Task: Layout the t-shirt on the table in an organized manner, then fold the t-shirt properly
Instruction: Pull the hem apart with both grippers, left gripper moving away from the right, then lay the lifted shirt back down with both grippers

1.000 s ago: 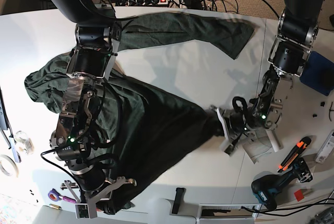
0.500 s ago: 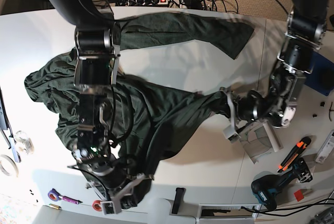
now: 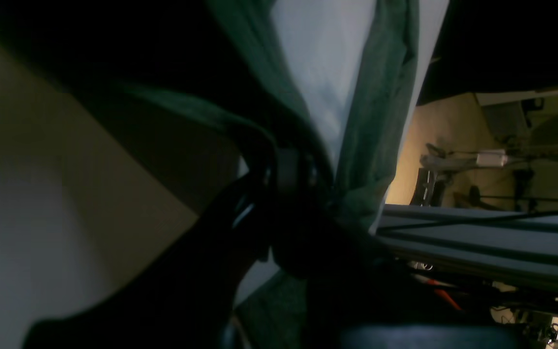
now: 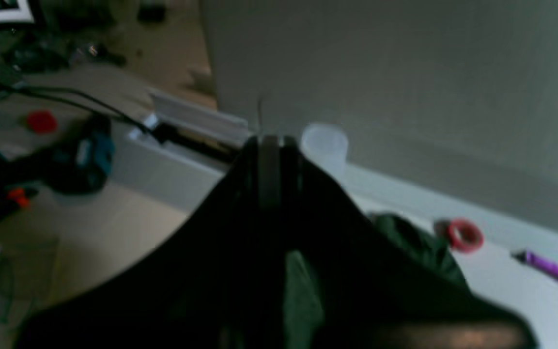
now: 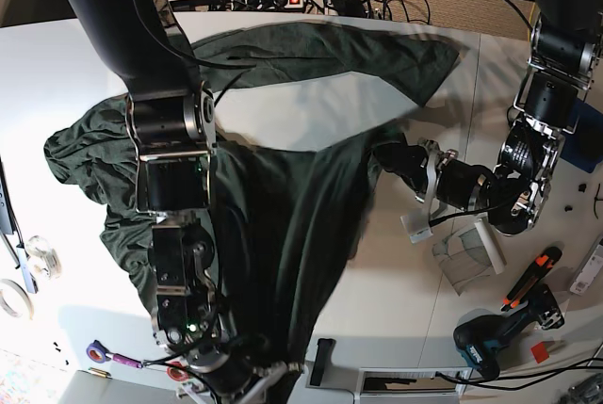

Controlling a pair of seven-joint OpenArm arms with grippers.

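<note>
Right gripper is down at the near edge of the table, jaws pinched tight on dark cloth. Its wrist cam shows fabric below the closed tips and off to the right only. Left gripper is mid-table on the view's right, also clamped on a bunch of the t-shirt. That wrist cam is v. dark, but green cloth hangs straight off the fingers.

The t-shirt is on the table but not flat. One taut band is strung btwn the two grippers, a rumpled heap lies to the view's left under the right arm, and a long flap lies along the far edge.

Key relation: the band's long axis runs from the near edge up and across to the left gripper. The bulk lies view-left of that line, so the right arm is nearer the heap and the left arm nearer the far flap. My read is that laying it out means carrying this band sideways while keeping tension.

Vs half a sec ago, the left gripper has gone toward the far side and the right gripper has slid closer to the near edge. The band now runs steeper. A sec back the panel fanned wide; now it's drawn narrow.

A red tape roll sits just beside the hem and might snag.
</note>
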